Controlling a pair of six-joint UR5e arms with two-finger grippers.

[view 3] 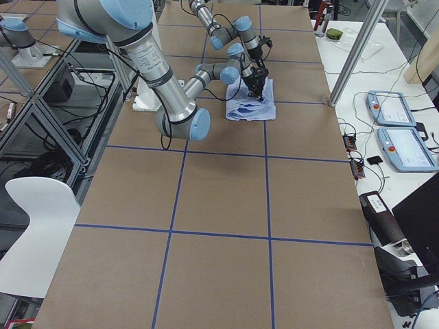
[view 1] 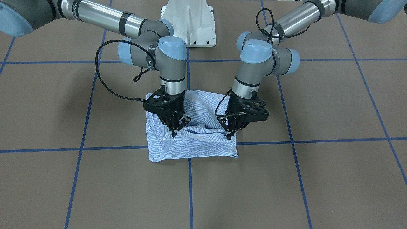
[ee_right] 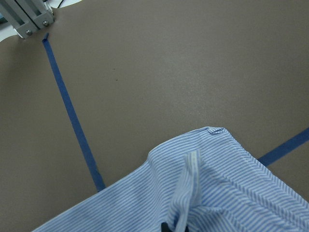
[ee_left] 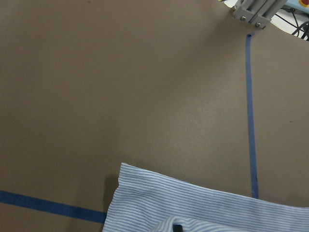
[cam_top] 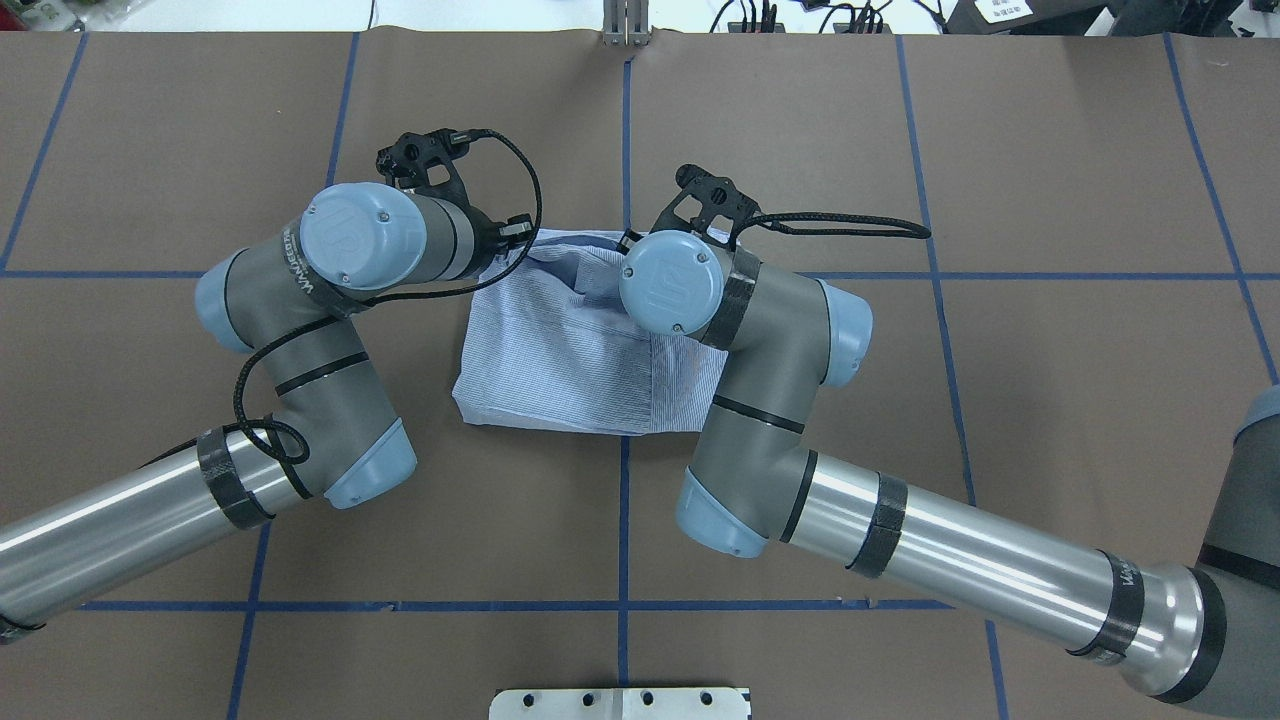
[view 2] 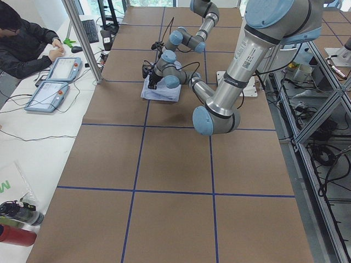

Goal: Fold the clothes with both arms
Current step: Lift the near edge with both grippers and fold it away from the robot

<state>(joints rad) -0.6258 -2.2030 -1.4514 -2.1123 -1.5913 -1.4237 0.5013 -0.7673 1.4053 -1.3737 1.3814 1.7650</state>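
Note:
The light blue striped shirt (view 1: 194, 146) lies folded into a rough square at the middle of the brown table, with bunched folds across its middle. My left gripper (view 1: 229, 136) points down on the view's right side of the shirt, its fingers closed to a point on a fold of fabric. My right gripper (view 1: 174, 133) does the same on the view's left side. In the overhead view the shirt (cam_top: 560, 360) shows between both wrists, which hide the fingers. The wrist views show the shirt's edge (ee_left: 203, 208) (ee_right: 227, 183) and bare table beyond it.
The white pedestal base (view 1: 190, 22) stands behind the shirt. Blue tape lines (view 1: 189, 187) grid the table. An aluminium post (cam_top: 622, 25) stands at the far edge. An operator (view 2: 22, 38) sits with control tablets (view 2: 55, 82) along that side.

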